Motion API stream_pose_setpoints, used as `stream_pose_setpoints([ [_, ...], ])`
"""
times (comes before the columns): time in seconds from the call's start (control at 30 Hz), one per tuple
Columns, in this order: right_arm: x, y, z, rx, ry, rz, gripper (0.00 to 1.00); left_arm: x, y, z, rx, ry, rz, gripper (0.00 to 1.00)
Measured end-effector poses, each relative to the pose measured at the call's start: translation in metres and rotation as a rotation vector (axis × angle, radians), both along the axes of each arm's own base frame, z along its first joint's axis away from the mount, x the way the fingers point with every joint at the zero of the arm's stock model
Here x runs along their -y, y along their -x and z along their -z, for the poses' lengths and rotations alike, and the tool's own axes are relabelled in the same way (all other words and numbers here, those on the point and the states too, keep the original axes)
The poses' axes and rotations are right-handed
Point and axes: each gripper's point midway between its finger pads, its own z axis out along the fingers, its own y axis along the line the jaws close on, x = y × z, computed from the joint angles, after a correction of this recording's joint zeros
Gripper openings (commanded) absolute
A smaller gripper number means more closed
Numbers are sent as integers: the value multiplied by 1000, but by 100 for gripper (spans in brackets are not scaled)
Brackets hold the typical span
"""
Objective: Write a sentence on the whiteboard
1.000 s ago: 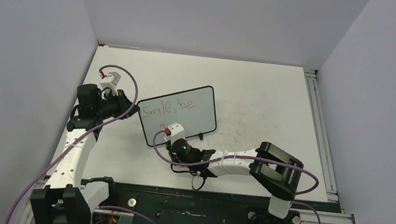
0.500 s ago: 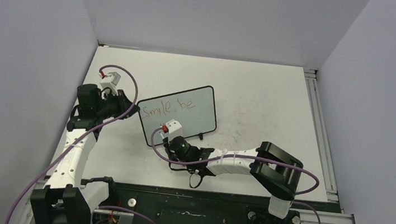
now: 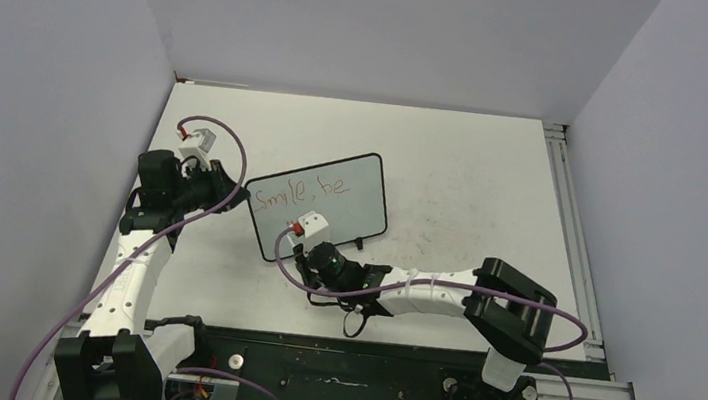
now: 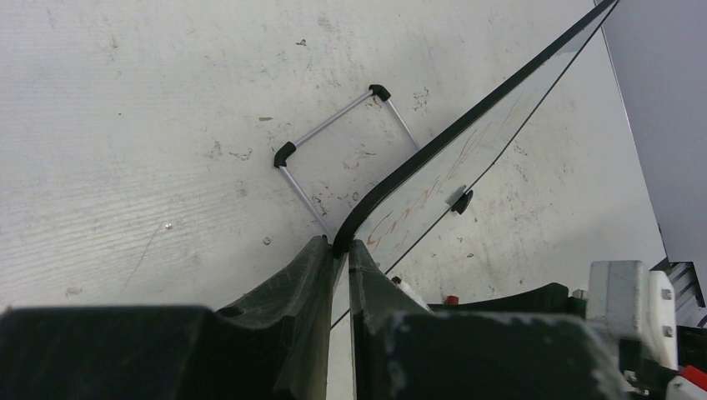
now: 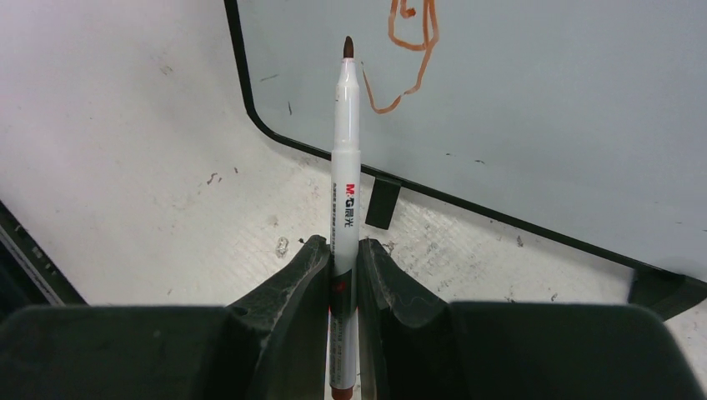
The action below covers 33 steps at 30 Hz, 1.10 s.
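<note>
Two red handwritten words, "Smile, be", are the lettering [image 3: 306, 191] we can read in the top view, slanting across the upper part of the whiteboard [image 3: 348, 215]. The whiteboard stands tilted on the table [image 3: 494, 176], a little left of centre, resting on small black feet [image 5: 382, 202]. Our left gripper [image 4: 342, 247] is pressed together on the board's black frame at a rounded corner, one finger on either side of the edge. Behind the board, a silver wire bracket [image 4: 285, 155] with black corner pieces lies on the table. Our right gripper [image 5: 340, 250] pinches a slim white marker [image 5: 346, 142] printed "M&G". The marker's dark red tip is uncapped and sits by the board's lower left corner, just beside a red stroke. We cannot tell whether the tip touches the surface.
</note>
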Motion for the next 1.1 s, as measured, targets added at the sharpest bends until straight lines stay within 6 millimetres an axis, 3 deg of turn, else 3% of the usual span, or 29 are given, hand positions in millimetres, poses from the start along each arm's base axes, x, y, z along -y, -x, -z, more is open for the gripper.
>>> stream_pose_setpoints([
  [0.2,7,-2,-24,17,-53,10,5,0,0,0,0,0,0,9],
  [0.63,22,-24,-19,10,-44,64,5,0,0,0,0,0,1,9],
  [1.1,21,-28,-15,-3,-41,62,5,0,0,0,0,0,1,9],
])
